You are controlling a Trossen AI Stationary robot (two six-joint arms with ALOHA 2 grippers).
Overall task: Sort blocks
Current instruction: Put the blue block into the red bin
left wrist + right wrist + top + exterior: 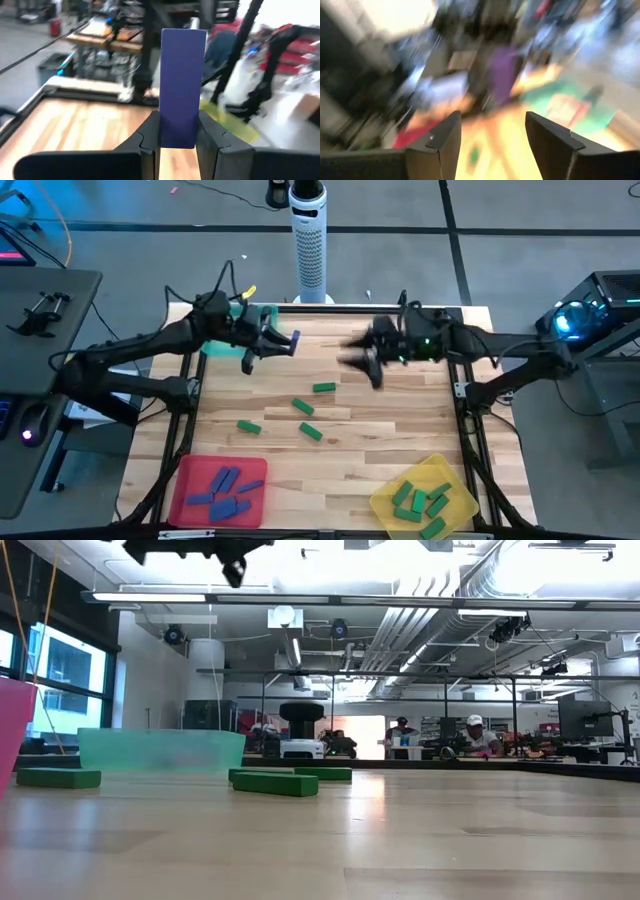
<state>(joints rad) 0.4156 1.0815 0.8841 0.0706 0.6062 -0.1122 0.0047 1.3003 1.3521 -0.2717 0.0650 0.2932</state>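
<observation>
My left gripper [280, 343] hangs above the table's far left part, shut on a blue block [182, 75], which also shows from above [292, 340]. My right gripper [362, 362] hovers open above the far middle of the table, with nothing between its fingers [445, 142]. Several green blocks [323, 387] [303, 408] [249, 426] lie flat on the wood in mid-table. The low view shows them as well [275, 783]. My left gripper pinches the blue block between its two fingers by the two long narrow sides, near one end [177, 140]. The fingers come at it about level, pointing toward the table's right. The block sticks out to one side of the fingertips, crosswise to them, lifted clear of the table.
A red tray [190, 505] with several blue blocks sits at the near left. A yellow tray [462, 502] with several green blocks sits at the near right. A teal tray [262, 313] stands at the far left under my left arm. A white tower [310, 240] stands beyond the far edge.
</observation>
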